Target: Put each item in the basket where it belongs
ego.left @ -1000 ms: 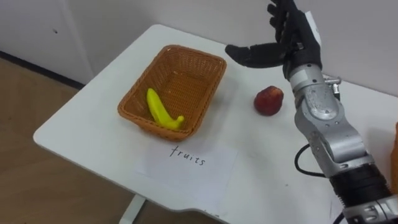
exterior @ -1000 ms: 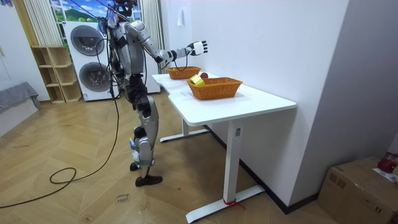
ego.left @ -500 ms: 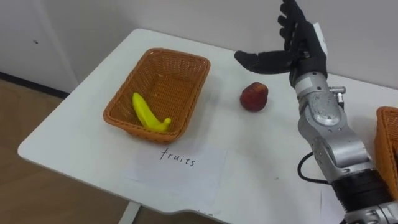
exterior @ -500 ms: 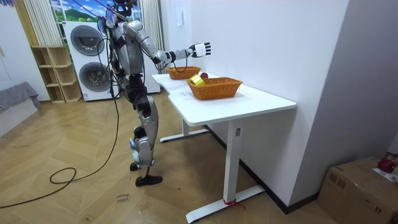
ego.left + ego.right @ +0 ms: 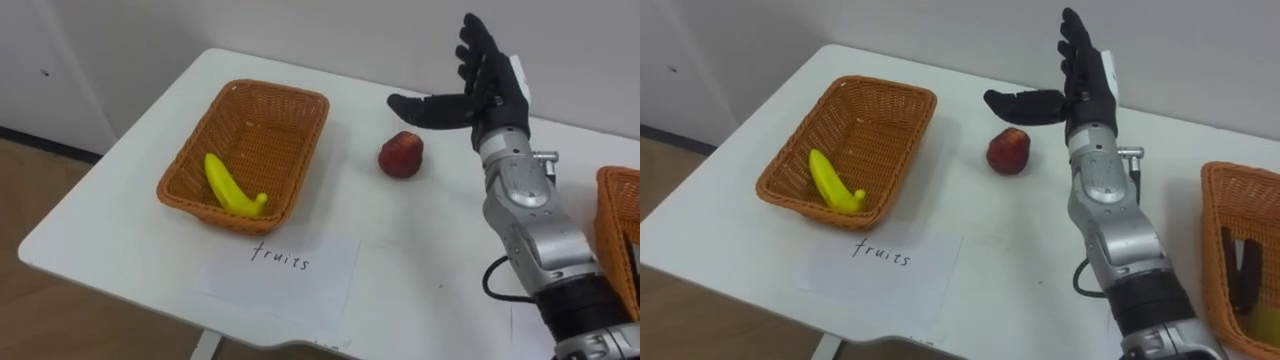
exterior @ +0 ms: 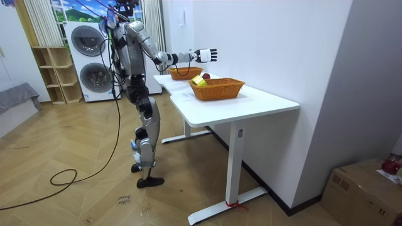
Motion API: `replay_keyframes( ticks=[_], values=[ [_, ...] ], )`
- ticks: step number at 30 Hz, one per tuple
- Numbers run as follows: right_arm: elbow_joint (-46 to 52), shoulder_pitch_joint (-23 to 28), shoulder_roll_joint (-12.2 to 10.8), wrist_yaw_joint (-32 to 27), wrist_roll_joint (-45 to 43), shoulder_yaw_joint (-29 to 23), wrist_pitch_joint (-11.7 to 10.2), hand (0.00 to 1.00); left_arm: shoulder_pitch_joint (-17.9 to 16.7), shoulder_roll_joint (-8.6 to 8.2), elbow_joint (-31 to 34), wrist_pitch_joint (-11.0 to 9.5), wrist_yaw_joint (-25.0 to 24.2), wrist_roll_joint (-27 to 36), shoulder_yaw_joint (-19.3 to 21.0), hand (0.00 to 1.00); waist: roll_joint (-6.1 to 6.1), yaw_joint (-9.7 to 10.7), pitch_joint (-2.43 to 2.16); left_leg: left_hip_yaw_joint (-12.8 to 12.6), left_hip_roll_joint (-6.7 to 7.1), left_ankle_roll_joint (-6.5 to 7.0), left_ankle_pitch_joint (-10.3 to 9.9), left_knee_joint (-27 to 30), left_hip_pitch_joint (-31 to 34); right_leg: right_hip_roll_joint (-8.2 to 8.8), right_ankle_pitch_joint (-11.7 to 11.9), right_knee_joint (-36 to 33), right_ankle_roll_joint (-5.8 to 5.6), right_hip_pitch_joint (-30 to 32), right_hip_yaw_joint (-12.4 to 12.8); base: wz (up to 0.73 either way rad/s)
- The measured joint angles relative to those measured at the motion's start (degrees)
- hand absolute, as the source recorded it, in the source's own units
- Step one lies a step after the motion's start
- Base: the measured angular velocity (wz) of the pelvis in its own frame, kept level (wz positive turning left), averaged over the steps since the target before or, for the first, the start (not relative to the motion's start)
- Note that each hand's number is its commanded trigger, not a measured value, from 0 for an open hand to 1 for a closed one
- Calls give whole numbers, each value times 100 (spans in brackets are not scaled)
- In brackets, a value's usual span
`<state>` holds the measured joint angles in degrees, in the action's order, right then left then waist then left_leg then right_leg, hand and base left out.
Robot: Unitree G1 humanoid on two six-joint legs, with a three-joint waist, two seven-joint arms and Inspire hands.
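Note:
A red apple (image 5: 401, 155) (image 5: 1009, 150) lies on the white table (image 5: 420, 260) between two wicker baskets. The fruit basket (image 5: 250, 150) (image 5: 850, 150) stands at the left and holds a yellow banana (image 5: 230, 186) (image 5: 833, 181). My right hand (image 5: 480, 85) (image 5: 1075, 80) is open, fingers spread, raised just right of and above the apple without touching it. The other basket (image 5: 1240, 250) (image 5: 620, 230) at the right edge holds dark objects (image 5: 1238, 265). In the room view I stand at the table's long side with the right hand (image 6: 205, 54) stretched out over it.
A paper sheet (image 5: 280, 268) with handwriting lies in front of the fruit basket near the table's front edge. A wall runs behind the table. In the room view, washing machines (image 6: 88, 59) and a shelf (image 6: 50, 72) stand behind me.
The camera has shifted, so the basket and apple sit further left in the picture. My right hand has reached further out over the table, still open above the apple.

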<state>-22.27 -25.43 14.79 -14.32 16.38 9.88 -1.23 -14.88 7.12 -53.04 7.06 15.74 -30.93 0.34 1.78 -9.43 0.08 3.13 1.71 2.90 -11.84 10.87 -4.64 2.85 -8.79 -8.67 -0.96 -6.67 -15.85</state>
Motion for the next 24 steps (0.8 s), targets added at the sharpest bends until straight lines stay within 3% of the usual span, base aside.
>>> replay_keyframes(
  ticks=[4,8,24],
  values=[
    [-210,1,0,17,-4,0,-13,0,11,1,-101,0,1,-2,2,0,13,-23,11,-5,0,1,0,5,-7,0,0,-2,0,-8,1,0],
    [-281,5,0,55,8,1,-13,0,-27,0,-171,2,-15,1,0,0,33,-42,53,-3,-2,1,0,-12,-3,-2,0,-2,0,3,-4,0],
    [-687,231,-54,64,145,16,-62,0,-22,1,-145,-56,-51,1,-2,0,135,-133,24,21,1,1,1,-1,-8,2,0,7,0,-7,-7,0]
  ],
)
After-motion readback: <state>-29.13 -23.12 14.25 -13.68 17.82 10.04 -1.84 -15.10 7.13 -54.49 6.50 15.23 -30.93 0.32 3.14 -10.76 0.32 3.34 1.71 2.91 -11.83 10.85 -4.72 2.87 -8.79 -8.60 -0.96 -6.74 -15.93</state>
